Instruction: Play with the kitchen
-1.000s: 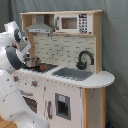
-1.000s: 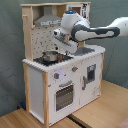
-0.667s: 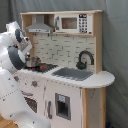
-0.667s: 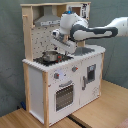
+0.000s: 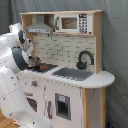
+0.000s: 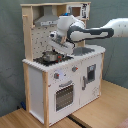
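The kitchen [image 5: 75,85] [image 6: 75,75] is a toy of pale wood and white panels, with a grey hood [image 5: 40,25] [image 6: 47,20], a black faucet [image 5: 85,57] and a sink [image 5: 72,74]. A small metal pot [image 5: 35,62] [image 6: 49,57] stands on the hob at the hood end. My gripper [image 6: 55,47] hangs just above the pot, tilted down toward it. In the first exterior view the white arm [image 5: 12,55] covers most of the gripper. The oven door [image 6: 64,95] is closed, with knobs [image 6: 57,76] above it.
A toy microwave [image 5: 72,22] sits on the top shelf. The kitchen stands on a wooden table [image 6: 100,112] with a grey curtain [image 5: 115,50] behind. My arm reaches across the counter from the second exterior view's right.
My gripper has come down a little and drawn closer to the pot on the hob. The kitchen and pot have not moved.
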`<state>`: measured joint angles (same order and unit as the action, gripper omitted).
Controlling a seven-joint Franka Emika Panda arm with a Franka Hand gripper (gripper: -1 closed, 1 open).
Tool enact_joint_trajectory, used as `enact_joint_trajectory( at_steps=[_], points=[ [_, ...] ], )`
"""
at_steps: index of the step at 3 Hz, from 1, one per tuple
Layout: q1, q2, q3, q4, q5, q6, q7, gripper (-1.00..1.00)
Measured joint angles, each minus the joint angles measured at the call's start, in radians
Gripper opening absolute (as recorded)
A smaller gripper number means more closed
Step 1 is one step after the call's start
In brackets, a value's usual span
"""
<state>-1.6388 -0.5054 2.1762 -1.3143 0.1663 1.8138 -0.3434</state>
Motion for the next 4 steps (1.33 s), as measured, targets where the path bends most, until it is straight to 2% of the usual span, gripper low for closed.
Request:
enact_joint_trajectory(
  at_steps=[1, 4],
  points=[
    [-0.073, -0.019, 0.069, 0.040, 0.000, -0.005, -0.020, 1.00],
    [-0.256, -0.100, 0.231, 0.199, 0.020, -0.076, -0.105, 1.00]
  ],
)
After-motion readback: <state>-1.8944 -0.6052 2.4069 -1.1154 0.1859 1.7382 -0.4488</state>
